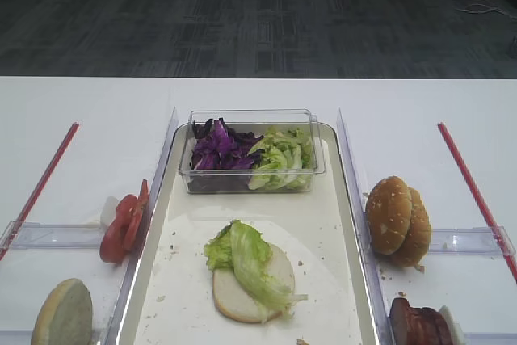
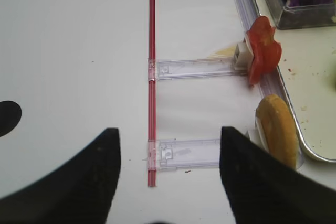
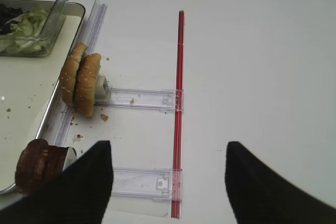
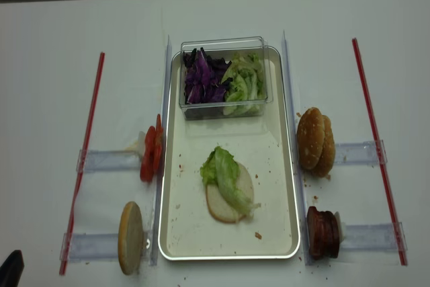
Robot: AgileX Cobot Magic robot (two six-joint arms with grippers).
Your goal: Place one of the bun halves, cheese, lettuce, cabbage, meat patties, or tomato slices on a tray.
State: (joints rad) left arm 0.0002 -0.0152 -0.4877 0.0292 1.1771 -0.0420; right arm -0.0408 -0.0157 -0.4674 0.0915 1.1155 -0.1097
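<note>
I've got a flat bun half point(image 1: 246, 287) lying on the tray point(image 1: 347, 224) toward the bench's near edge, a lettuce leaf point(image 1: 252, 260) draped across it. Cabbage point(image 1: 218, 149) sits in the clear tub point(image 1: 252, 151) at the tray's far end. Tomato slices point(image 1: 123, 226) stand beside its left rim, sesame buns point(image 1: 397, 221) and meat patties point(image 1: 420, 322) beside its right. Right jaws point(image 3: 168, 179) are partly open, holding nothing; left jaws point(image 2: 169, 174) likewise.
</note>
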